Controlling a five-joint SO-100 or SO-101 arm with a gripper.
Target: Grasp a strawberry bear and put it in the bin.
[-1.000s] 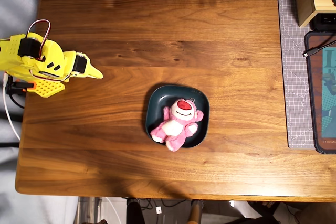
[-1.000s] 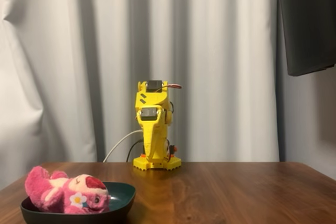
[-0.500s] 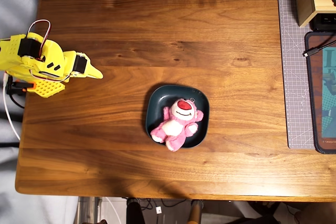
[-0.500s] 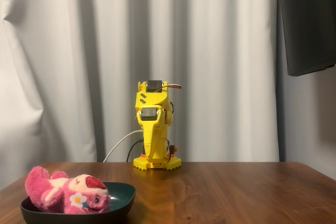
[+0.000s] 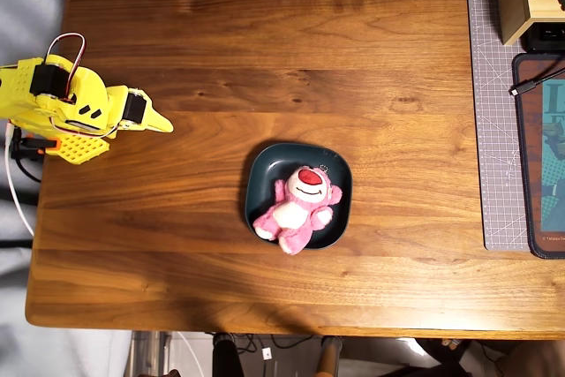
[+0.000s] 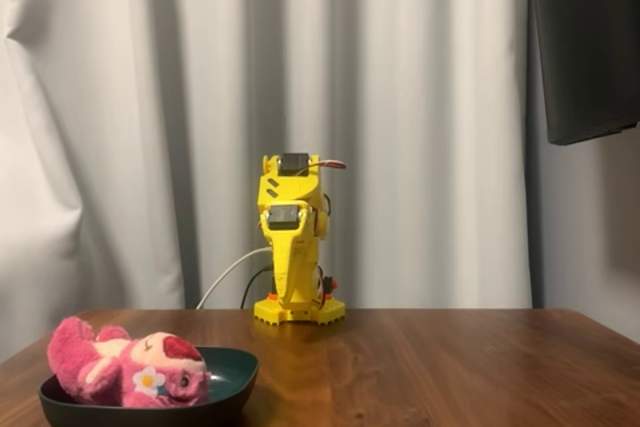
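while nothing differs across the last second in either view, the scene reads as finished: the strawberry bear (image 5: 298, 204) lies on its back in the bin (image 5: 261, 172), near the middle of the tabletop (image 5: 265, 41), one foot draped over the rim toward the near edge. the yellow arm sits folded at the left edge in the overhead view, well apart from the dish, its end effector (image 5: 159, 124) pinched together and empty. i judge the placing done, with no further move needed.
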